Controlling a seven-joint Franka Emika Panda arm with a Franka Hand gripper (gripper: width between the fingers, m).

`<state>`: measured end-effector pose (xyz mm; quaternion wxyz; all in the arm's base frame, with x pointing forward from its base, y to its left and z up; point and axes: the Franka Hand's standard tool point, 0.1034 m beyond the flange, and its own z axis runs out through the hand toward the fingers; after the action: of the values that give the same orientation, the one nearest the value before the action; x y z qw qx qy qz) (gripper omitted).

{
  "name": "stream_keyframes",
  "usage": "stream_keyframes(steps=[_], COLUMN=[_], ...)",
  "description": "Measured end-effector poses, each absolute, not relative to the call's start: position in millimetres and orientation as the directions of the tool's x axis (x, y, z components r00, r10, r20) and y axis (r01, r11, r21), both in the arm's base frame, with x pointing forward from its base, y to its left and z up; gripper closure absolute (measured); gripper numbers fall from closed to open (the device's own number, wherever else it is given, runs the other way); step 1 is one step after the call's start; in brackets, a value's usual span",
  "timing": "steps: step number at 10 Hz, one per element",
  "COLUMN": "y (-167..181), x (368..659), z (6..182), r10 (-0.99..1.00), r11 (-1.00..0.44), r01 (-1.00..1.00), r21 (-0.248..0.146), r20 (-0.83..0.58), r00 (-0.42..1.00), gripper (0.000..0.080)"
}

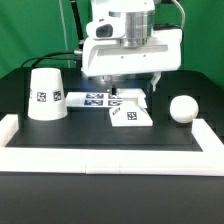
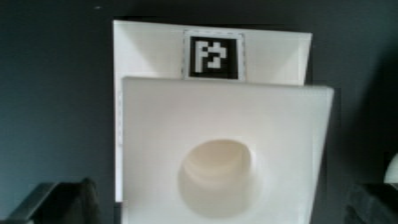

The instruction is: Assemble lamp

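Note:
The raised, block-topped lamp base (image 1: 131, 114) lies on the black table in the middle, a tag on its near face. In the wrist view the base (image 2: 222, 120) fills the picture, with its round socket (image 2: 221, 170) and a tag (image 2: 214, 57). My gripper (image 1: 128, 93) hangs straight over the base; in the wrist view my gripper (image 2: 222, 208) is open, one dark finger (image 2: 64, 202) on each side of the base, with gaps. The cone shade (image 1: 45, 93) stands at the exterior view's left. The round bulb (image 1: 182, 108) lies at the exterior view's right.
The marker board (image 1: 92, 99) lies flat between the shade and the base. A white raised border (image 1: 110, 153) runs along the table's front and up both sides. A green backdrop stands behind the arm.

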<state>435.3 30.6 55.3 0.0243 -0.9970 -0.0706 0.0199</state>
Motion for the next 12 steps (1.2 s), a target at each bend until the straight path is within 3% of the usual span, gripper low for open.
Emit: stream_keyframes(steps=[5,6,7,12], y=[29.9,30.1,30.2,30.2], x=[431.3,431.3,431.6,431.6], z=[46.4,46.4,46.5,46.5], r10=[0.155,0.156,0.156,0.156], r11=[-0.987,-0.987,-0.987,-0.987], r01=[0.153,0.153,0.154,0.154], r21=[-0.054,-0.054,-0.054,-0.054], r20=[-0.047,-0.047,-0.046,-0.046], r00=[0.987,0.987,0.987,0.987], gripper=[0.01,0.0215,0.0267,0.0267])
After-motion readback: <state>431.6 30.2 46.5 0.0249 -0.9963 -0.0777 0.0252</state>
